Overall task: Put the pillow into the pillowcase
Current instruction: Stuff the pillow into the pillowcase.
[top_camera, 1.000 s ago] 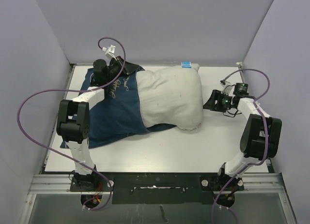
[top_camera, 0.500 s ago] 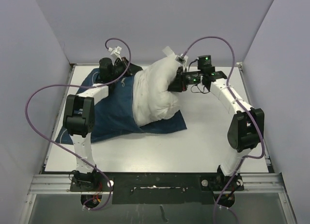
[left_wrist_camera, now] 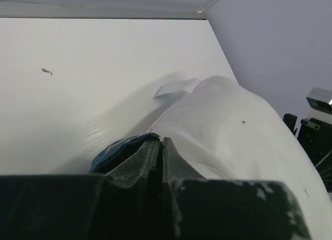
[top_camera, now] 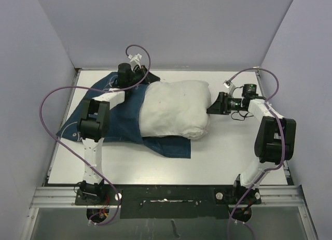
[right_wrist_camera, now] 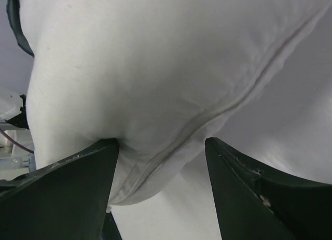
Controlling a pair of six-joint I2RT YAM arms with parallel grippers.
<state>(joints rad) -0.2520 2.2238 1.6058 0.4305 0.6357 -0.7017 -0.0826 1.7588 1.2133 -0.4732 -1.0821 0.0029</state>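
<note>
White table, pillow end between spread right gripper fingers

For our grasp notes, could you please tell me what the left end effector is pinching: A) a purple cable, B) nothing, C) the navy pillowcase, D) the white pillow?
C: the left wrist view shows the left end effector shut on a fold of the pillowcase, with the pillow lying beside it.

No writing we can read
We find no legible word, number or label in any view; whatever print the blue pillowcase carries, by the left gripper, is too small for us to make out.
</note>
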